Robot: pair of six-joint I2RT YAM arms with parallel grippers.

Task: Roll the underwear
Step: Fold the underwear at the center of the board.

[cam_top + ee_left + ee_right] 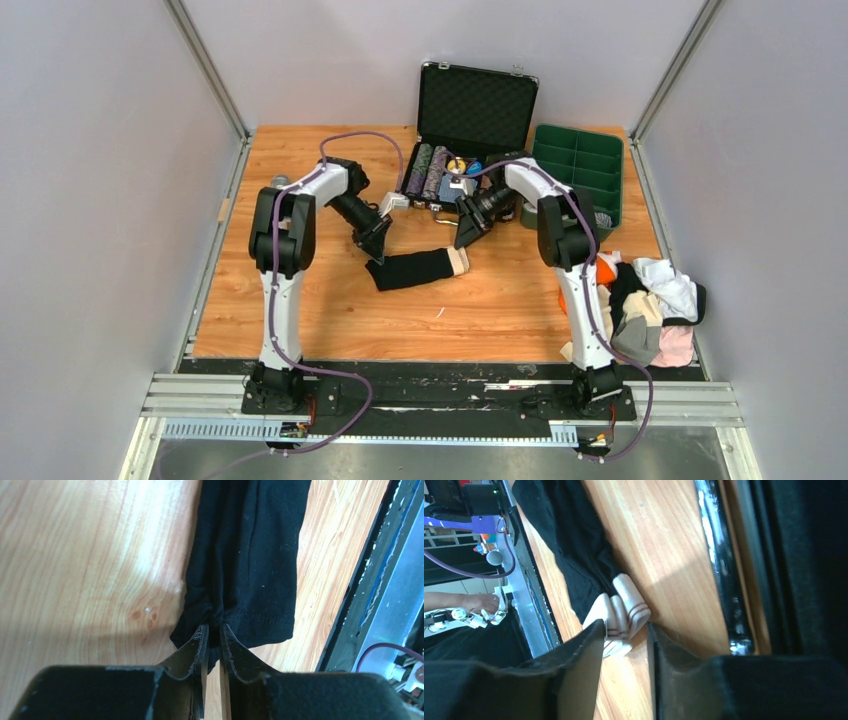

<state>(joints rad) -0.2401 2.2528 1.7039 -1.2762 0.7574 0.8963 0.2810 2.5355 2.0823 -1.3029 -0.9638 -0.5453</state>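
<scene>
A black underwear [415, 268] with a beige, red-striped waistband [626, 605] lies stretched in a long strip on the wooden table between my two grippers. My left gripper [375, 250] is at its left end. In the left wrist view the jaws [214, 629] stand almost together, with bunched black cloth [250, 555] pinched between the tips. My right gripper [465, 240] is at the waistband end. In the right wrist view its jaws [626, 627] stand apart around the folded waistband, which touches only the left finger.
A pile of other underwear [650, 305] in white, black, beige, pink and orange lies at the right edge beside the right arm. An open black case [475, 105] stands at the back, and a green compartment tray [580, 170] sits to its right.
</scene>
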